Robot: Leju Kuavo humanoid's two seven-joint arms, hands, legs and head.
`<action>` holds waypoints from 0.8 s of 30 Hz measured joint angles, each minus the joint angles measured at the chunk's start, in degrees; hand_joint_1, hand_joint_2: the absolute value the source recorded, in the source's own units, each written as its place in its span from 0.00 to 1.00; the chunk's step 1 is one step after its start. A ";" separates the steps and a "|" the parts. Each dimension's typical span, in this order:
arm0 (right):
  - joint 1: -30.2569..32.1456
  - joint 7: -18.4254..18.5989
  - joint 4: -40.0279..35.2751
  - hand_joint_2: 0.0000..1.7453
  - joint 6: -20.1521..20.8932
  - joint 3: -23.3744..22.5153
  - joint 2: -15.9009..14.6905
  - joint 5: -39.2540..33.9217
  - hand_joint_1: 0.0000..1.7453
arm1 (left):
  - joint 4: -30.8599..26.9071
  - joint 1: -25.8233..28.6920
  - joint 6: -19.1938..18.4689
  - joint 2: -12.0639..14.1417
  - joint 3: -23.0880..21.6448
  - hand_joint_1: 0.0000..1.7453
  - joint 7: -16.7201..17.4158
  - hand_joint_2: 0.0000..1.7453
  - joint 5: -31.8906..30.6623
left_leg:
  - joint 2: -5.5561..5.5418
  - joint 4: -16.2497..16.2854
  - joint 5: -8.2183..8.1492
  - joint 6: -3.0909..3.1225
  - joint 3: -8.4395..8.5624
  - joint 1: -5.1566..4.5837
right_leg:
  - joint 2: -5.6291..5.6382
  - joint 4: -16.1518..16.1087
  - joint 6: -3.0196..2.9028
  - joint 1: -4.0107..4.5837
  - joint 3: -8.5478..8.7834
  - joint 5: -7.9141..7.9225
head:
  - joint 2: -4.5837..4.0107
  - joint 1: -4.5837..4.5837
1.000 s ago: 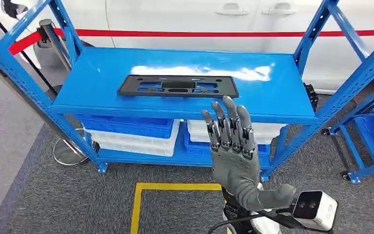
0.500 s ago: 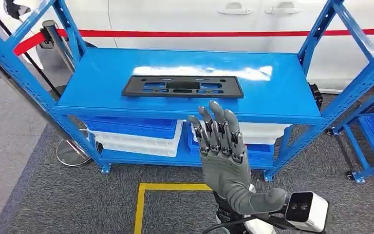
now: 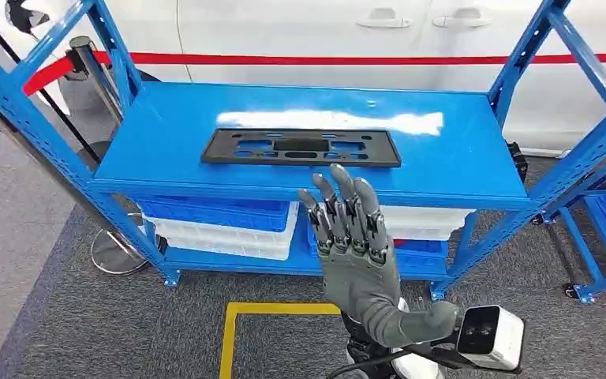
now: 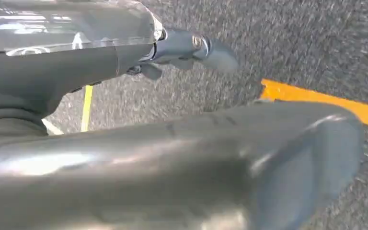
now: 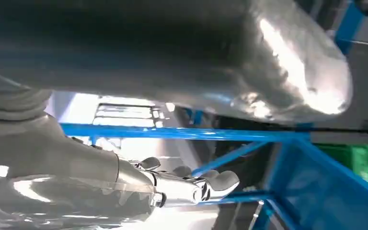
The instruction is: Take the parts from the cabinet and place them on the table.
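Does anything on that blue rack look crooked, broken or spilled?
Nothing stands out. The flat black plastic frame lies flat and roughly square on the blue metal shelf, apparently intact. The white patch behind it looks like glare, not a spill. The robot's right hand hangs before the shelf edge, holding nothing.

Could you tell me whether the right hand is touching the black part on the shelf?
Apart. In the head view the right hand is raised in front of the shelf edge, empty, with blue shelf showing between its fingers and the black part.

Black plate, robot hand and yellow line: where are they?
black plate (image 3: 301, 148), head view, middle of its flat top.
right hand (image 3: 353, 237), head view, back of the hand.
yellow line (image 3: 229, 339), head view, its upright stretch.
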 joint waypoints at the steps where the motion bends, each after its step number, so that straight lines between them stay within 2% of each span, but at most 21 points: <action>1: 0.02 0.00 -0.02 0.00 0.07 0.02 0.00 -0.02 0.00 | 0.00 0.00 0.02 0.00 0.00 0.00 0.07 0.00 -0.02 | -0.12 0.00 -0.13 0.48 0.52 -0.05 | -0.03 0.00 0.25 -0.17 0.23 -0.14 | 0.00 0.00; 2: 0.02 0.02 0.00 0.00 0.07 0.02 -0.02 -0.02 0.00 | 0.00 0.08 0.09 -0.04 0.00 0.00 0.22 0.00 -0.02 | -0.18 -0.44 -0.23 0.96 1.24 0.06 | -0.02 0.72 0.52 -0.36 0.10 -0.44 | 0.00 0.07; 4: -0.06 -0.07 -0.02 0.00 0.11 0.02 -0.07 -0.07 0.00 | 0.00 0.04 0.31 -0.07 -0.02 0.00 0.46 0.00 -0.39 | -0.16 -0.54 -0.69 1.62 2.03 -0.03 | 0.00 5.42 0.64 -0.40 -2.28 -2.05 | 0.00 0.09; 6: 0.18 -0.07 0.18 0.00 0.28 0.00 -0.20 -0.09 0.00 | 0.02 0.03 0.74 -0.11 -0.35 0.00 1.44 0.00 -0.83 | -0.26 -0.55 -1.87 2.12 2.75 -0.30 | 0.01 15.24 0.72 -0.31 -9.05 -5.34 | 0.00 0.13; 7: 0.25 -0.07 0.35 0.00 0.46 0.00 -0.26 -0.09 0.00 | 0.02 0.21 0.76 -0.13 -0.61 0.00 1.75 0.00 -1.03 | -0.30 -0.54 -2.38 2.14 3.32 -0.45 | 0.01 17.83 0.67 -0.30 -11.50 -5.21 | 0.00 0.09; 8: 0.32 -0.07 0.46 0.00 0.57 0.00 -0.33 -0.09 0.00 | 0.02 0.33 0.85 -0.17 -0.83 0.00 2.01 0.00 -1.07 | -0.35 -0.56 -2.98 2.11 4.10 -0.56 | 0.01 17.70 0.44 -0.23 -12.53 -3.76 | 0.00 0.13; 9: 0.39 -0.07 0.48 0.00 0.76 0.00 -0.39 -0.09 0.00 | 0.02 0.40 0.96 -0.24 -1.05 0.00 2.40 0.00 -1.14 | -0.43 -0.58 -3.69 2.08 5.16 -0.63 | 0.01 15.14 0.13 -0.06 -12.28 -1.44 | 0.00 0.11; 10: 0.40 -0.07 0.48 0.00 1.02 0.00 -0.42 -0.09 0.00 | 0.02 0.39 1.09 -0.26 -1.18 0.00 2.69 0.00 -1.22 | -0.48 -0.62 -4.45 2.05 6.37 -0.69 | 0.01 10.81 -0.24 0.17 -11.02 1.31 | 0.00 0.13; 12: 0.41 -0.07 0.50 0.00 1.09 0.00 -0.44 -0.09 0.00 | 0.02 0.44 1.29 -0.48 -1.51 0.00 3.06 0.00 -1.27 | -0.41 -0.86 -6.01 1.84 7.86 -0.71 | -0.06 1.97 -1.44 1.00 -9.14 7.94 | 0.00 0.18; 13: 0.51 -0.07 0.59 0.00 1.09 -0.05 -0.50 -0.09 0.00 | 0.02 0.25 1.40 -0.52 -1.61 0.00 3.15 0.00 -1.31 | -0.62 -0.93 -6.40 1.42 8.61 -0.88 | -0.05 2.36 -1.48 1.26 -9.16 5.90 | 0.00 -0.35; 14: 0.54 -0.07 0.52 0.00 1.09 -0.07 -0.50 -0.07 0.00 | 0.02 0.18 1.46 -0.55 -1.77 0.00 3.26 0.00 -1.49 | -0.47 -1.42 -6.90 0.90 8.54 -0.83 | 0.06 1.78 -1.68 1.37 -8.66 5.38 | 0.00 -0.13; 15: 0.70 -0.07 0.41 0.00 1.07 -0.09 -0.50 -0.07 0.00 | 0.02 0.16 1.46 -0.55 -1.90 0.00 3.30 0.00 -1.60 | -0.25 -1.96 -6.80 0.70 10.04 -0.83 | 0.15 1.10 -1.92 1.42 -8.25 5.26 | 0.00 -0.11; 16: 0.63 -0.11 0.39 0.00 1.09 -0.09 -0.50 -0.07 0.00 | 0.02 0.13 1.49 -0.55 -2.01 0.00 3.28 0.00 -1.71 | -0.25 -1.81 -5.76 0.28 10.56 -0.89 | 0.15 0.65 -2.45 1.22 -7.18 4.75 | 0.00 -0.11; 17: 0.66 -0.11 0.26 0.00 1.07 -0.09 -0.37 -0.04 0.00 | 0.02 -0.05 1.53 -0.50 -2.14 0.00 3.30 0.00 -1.77 | -0.22 -0.69 -5.52 0.07 10.34 -1.00 | 0.22 -0.22 -2.64 0.80 -5.31 4.51 | 0.02 -0.15; 18: 0.65 -0.11 0.26 0.00 1.05 -0.11 -0.37 0.04 0.00 | 0.02 -0.13 1.53 -0.48 -2.34 0.00 3.23 0.00 -1.84 | -0.16 2.97 -4.23 -0.20 9.25 -0.78 | 0.03 -0.84 -2.76 0.68 -3.81 4.28 | 0.00 -0.13; 19: 0.52 -0.11 0.26 0.00 1.01 -0.09 -0.33 0.15 0.00 | 0.02 -0.22 1.44 -0.48 -2.47 0.00 3.12 0.00 -1.90 | -0.14 7.07 -3.72 -0.43 6.84 -0.76 | -0.08 -1.25 -3.20 0.62 -2.81 3.78 | 0.00 -0.26; 20: 0.48 -0.09 0.28 0.00 0.96 -0.09 -0.33 0.15 0.00 | 0.02 -0.26 1.35 -0.48 -2.56 0.00 3.06 0.00 -2.08 | -0.14 10.29 -4.36 -0.60 4.34 -0.65 | -0.13 -1.57 -3.25 0.53 -2.09 3.33 | 0.00 -0.20; 21: 0.52 -0.11 0.31 0.00 0.94 -0.09 -0.35 0.15 0.00 | 0.04 -0.20 1.14 -0.48 -2.73 0.00 2.99 0.00 -2.19 | -0.13 13.18 -7.25 -0.95 1.38 -0.45 | -0.06 -2.00 -3.23 0.50 -1.02 2.59 | 0.00 -0.24; 22: 0.52 -0.11 0.31 0.00 0.94 -0.09 -0.33 0.15 0.00 | 0.04 -0.09 1.00 -0.48 -2.86 0.00 2.99 0.00 -2.19 | -0.12 14.22 -10.96 -1.23 -0.83 -0.29 | 0.08 -2.23 -3.21 0.46 0.05 1.83 | 0.00 -0.22; 23: 0.51 -0.11 0.31 0.00 0.90 -0.09 -0.35 0.15 0.00 | 0.07 0.05 0.92 -0.48 -2.89 0.00 2.99 0.00 -2.19 | -0.12 13.86 -13.13 -1.44 -2.24 -0.18 | 0.31 -2.30 -3.14 0.37 1.03 1.09 | 0.00 -0.22; 24: 0.52 -0.11 0.31 0.00 0.79 -0.09 -0.35 0.15 0.00 | 0.09 0.17 0.90 -0.48 -2.93 0.00 2.97 0.00 -2.21 | -0.11 12.60 -13.47 -1.48 -2.99 -0.10 | 0.48 -2.29 -2.98 0.30 1.95 0.36 | 0.00 -0.24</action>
